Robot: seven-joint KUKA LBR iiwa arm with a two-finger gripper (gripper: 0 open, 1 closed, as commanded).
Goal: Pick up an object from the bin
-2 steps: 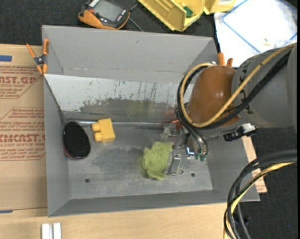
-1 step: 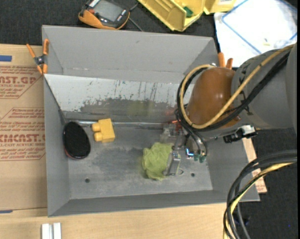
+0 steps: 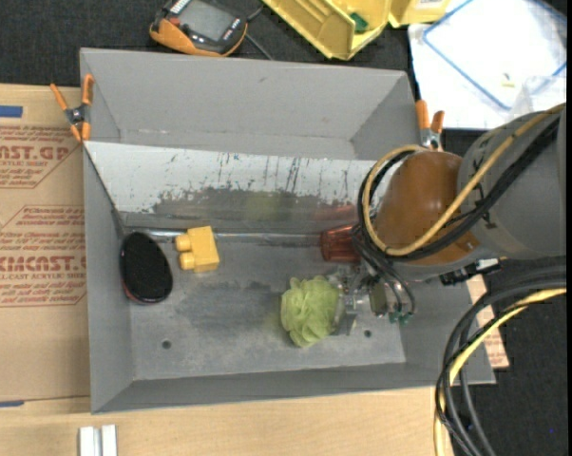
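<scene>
Grey bin (image 3: pixel 238 93), gripper (image 3: pixel 349 306) down at the floor's right side, against the right edge of a crumpled green lump (image 3: pixel 308 312) lying front of centre, its opening cannot be told, red thing (image 3: pixel 337 244) just behind, yellow block (image 3: pixel 199 249) and black oval (image 3: pixel 145 266) far left.

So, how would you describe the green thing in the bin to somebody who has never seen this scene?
Look at the floor of the grey metal bin, toward the view's right, where the gripper is. Just left of it lies a crumpled pale green lump, leafy like lettuce. It is the only green thing: the yellow block and black oval lie far left.
</scene>
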